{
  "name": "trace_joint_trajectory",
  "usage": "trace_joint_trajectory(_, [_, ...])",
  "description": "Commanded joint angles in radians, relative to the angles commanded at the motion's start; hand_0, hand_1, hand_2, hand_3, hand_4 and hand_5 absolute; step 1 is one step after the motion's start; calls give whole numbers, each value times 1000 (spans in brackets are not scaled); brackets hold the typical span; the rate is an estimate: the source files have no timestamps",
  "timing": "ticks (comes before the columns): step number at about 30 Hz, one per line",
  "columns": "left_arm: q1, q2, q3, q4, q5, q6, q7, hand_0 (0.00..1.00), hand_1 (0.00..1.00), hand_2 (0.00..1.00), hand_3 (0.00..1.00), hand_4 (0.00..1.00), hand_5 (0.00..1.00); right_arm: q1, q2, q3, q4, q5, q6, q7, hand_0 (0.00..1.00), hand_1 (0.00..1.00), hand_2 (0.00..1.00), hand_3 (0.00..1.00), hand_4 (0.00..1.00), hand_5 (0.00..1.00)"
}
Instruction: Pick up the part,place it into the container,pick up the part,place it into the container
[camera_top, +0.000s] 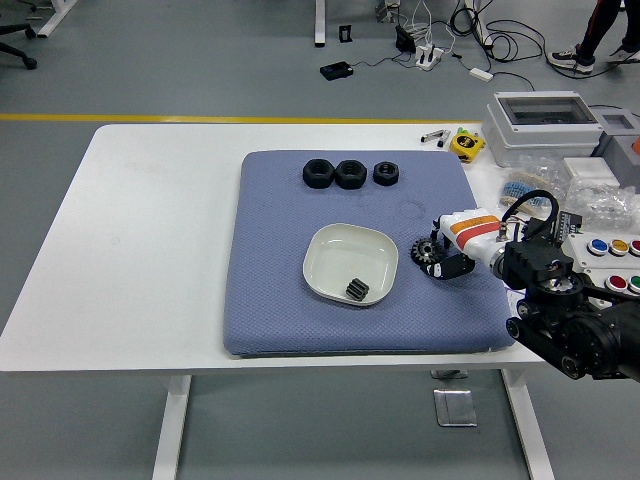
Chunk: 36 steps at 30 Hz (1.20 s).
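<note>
A white bowl (330, 255) sits on the blue mat (275, 300) with a small black part (357, 289) inside it. A black gear (422, 250) lies on the mat just right of the bowl. My right hand (440, 262) comes in from the right, its black fingers curled down around the gear while it rests on the mat. Three black nut-like parts (350, 173) stand in a row at the mat's far edge. My left arm is out of view.
A grey lidded box (540, 125), a yellow tape measure (466, 143), bags of small parts (610, 205) and a button panel (615, 248) crowd the table's right side. The left part of the white table (150, 230) is bare.
</note>
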Motion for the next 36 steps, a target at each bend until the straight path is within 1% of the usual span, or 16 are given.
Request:
trace_joint_trajectory(1, [0, 0, 1, 0, -1, 0, 0, 616, 589, 670, 595, 572, 589, 0, -1, 0, 1, 4, -1, 1, 121, 339, 504, 513, 768, 459])
trace_joint_trajectory(2, [0, 0, 1, 0, -2, -1, 0, 616, 590, 671, 595, 572, 589, 0, -2, 0, 2, 7, 0, 1, 12, 185, 453, 520, 747, 490])
trace_joint_trajectory(7, [1, 1, -2, 1, 5, -3, 2, 616, 590, 671, 595, 572, 589, -2, -1, 0, 4, 24, -1, -2, 12, 185, 453, 520, 747, 490])
trace_joint_trajectory(8, [1, 1, -2, 1, 5, -3, 3, 617, 589, 671, 596, 572, 589, -2, -1, 0, 5, 25, -3, -2, 2, 106, 323, 514, 739, 515])
trace_joint_trajectory(13, [2, 2, 0, 1, 3, -3, 2, 617, 589, 671, 596, 572, 589, -5, -11, 15, 11, 36, -11, -1, 2, 106, 323, 514, 739, 515])
trace_joint_trajectory(14, [2, 2, 0, 1, 2, -3, 2, 617, 589, 667, 596, 573, 589, -5, -13, 18, 11, 41, -10, 1, 2, 58, 233, 498, 748, 506])
trace_joint_trajectory(19, [1, 3, 4, 1, -2, -4, 0, 617, 589, 667, 596, 573, 589, -3, -30, 34, 19, 66, -3, 8, 2, 58, 233, 498, 748, 506])
trace_joint_trajectory(20, [1, 4, 3, 1, -3, -4, 0, 616, 587, 665, 596, 575, 590, -3, -33, 40, 21, 72, -3, 9, 2, 34, 196, 487, 761, 489])
trace_joint_trajectory(25, [1, 4, 3, 2, -1, -3, 1, 616, 587, 665, 596, 575, 590, -7, -49, 62, 31, 88, -1, 26, 2, 34, 196, 487, 761, 489])
trace_joint_trajectory(26, [1, 5, 2, 2, 0, -3, 1, 618, 586, 664, 596, 575, 590, -7, -54, 66, 34, 89, -2, 27, 2, 17, 160, 473, 768, 485])
trace_joint_trajectory(28, [1, 5, 2, 3, 1, -3, 2, 618, 586, 664, 596, 575, 590, -9, -61, 74, 42, 89, -4, 28, 2, 17, 160, 473, 768, 485])
trace_joint_trajectory(32, [3, 5, 5, 3, -4, -4, 0, 615, 587, 661, 596, 575, 588, -16, -81, 102, 74, 92, -12, 29, 2, 15, 161, 471, 766, 480])
trace_joint_trajectory(36, [3, 5, 8, 3, -7, -4, 0, 615, 587, 661, 596, 575, 588, -30, -106, 139, 134, 131, -32, 39, 2, 15, 161, 471, 766, 480])
